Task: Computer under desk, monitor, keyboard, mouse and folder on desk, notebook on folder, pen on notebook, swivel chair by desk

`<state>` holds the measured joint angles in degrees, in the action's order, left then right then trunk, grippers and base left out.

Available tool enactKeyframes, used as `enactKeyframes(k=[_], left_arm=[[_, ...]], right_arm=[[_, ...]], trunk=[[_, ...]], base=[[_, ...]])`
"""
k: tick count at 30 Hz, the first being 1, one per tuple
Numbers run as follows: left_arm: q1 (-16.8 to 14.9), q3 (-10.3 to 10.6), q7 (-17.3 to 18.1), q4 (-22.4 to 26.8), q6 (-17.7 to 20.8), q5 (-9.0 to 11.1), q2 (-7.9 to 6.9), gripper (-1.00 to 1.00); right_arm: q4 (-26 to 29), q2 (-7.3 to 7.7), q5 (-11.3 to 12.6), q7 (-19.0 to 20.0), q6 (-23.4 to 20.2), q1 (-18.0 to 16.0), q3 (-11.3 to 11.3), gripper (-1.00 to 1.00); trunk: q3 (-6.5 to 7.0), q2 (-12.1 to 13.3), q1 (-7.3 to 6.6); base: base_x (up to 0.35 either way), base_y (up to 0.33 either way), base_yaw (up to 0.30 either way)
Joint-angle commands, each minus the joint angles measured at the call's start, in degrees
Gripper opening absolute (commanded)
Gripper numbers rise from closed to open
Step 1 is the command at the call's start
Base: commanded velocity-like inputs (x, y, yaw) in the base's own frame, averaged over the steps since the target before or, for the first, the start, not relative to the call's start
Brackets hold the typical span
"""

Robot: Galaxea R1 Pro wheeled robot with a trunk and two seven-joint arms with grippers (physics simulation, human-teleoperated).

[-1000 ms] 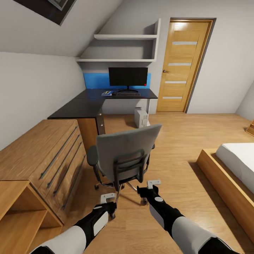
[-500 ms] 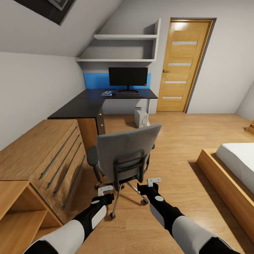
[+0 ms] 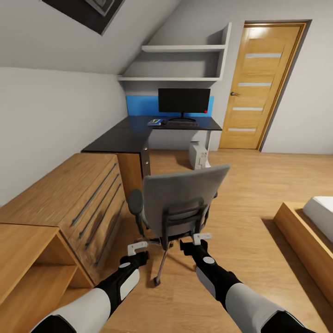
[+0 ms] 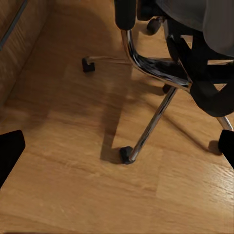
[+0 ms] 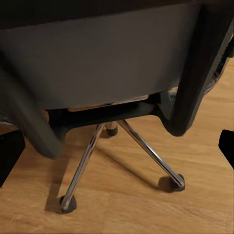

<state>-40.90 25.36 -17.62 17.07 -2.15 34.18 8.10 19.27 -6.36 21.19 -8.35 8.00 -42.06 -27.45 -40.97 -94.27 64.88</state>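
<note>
With the view swung left, the swivel chair (image 3: 178, 201) stands just ahead of the open, empty left gripper (image 3: 137, 248) and right gripper (image 3: 202, 238); push its back evenly toward the desk (image 3: 138, 136).

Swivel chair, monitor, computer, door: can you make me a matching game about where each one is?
Things:
1. swivel chair
2. monitor
3. computer
4. door

Places:
A. on the floor under the desk
B. just in front of both claws
C. in the far wall, right of the desk
D. standing on the desk

Pairs: 1-B, 2-D, 3-A, 4-C
</note>
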Motion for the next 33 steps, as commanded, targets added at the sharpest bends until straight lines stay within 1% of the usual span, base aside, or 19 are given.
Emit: enactKeyframes(k=[1,4,7,23,27,31,33], left_arm=[[-0.06,0.48,-0.31,-0.02,-0.22,0.57,-0.01,1.00],[-0.06,0.48,-0.31,-0.02,-0.22,0.56,-0.01,1.00],[-0.06,0.48,-0.31,-0.02,-0.22,0.54,0.00,1.00],[-0.06,0.71,-0.11,0.07,-0.34,0.53,0.09,1.00],[-0.06,0.49,-0.11,0.14,-0.40,0.53,0.08,1.00],[-0.06,0.50,-0.13,0.43,-0.41,0.53,0.11,1.00],[-0.06,0.49,-0.20,1.57,-0.40,0.53,0.15,1.00]], right_arm=[[-0.02,0.03,0.52,-0.35,0.23,-0.06,-0.48,1.00],[-0.02,0.03,0.52,-0.35,0.23,-0.06,-0.46,1.00],[-0.02,0.03,0.52,-0.35,0.24,-0.07,-0.43,1.00],[-0.02,0.03,0.52,-0.35,0.25,-0.04,-0.42,1.00],[-0.02,0.03,0.52,-0.35,0.26,-0.05,-0.41,1.00],[-0.02,0.03,0.52,-0.35,0.25,-0.08,-0.41,1.00],[-0.02,0.03,0.52,-0.35,0.26,-0.05,-0.41,1.00]], trunk=[[-0.05,-0.03,-0.01],[-0.05,-0.03,-0.01],[-0.05,-0.03,-0.01],[-0.05,-0.03,-0.01],[-0.05,-0.03,-0.01],[-0.77,-1.63,0.87],[-1.13,-2.43,1.31]], base=[[0.000,0.000,0.232],[0.000,0.000,0.227],[0.000,0.000,0.087],[0.000,0.000,0.007],[0.000,0.000,0.000],[0.000,0.000,0.000],[0.000,0.000,0.000]])
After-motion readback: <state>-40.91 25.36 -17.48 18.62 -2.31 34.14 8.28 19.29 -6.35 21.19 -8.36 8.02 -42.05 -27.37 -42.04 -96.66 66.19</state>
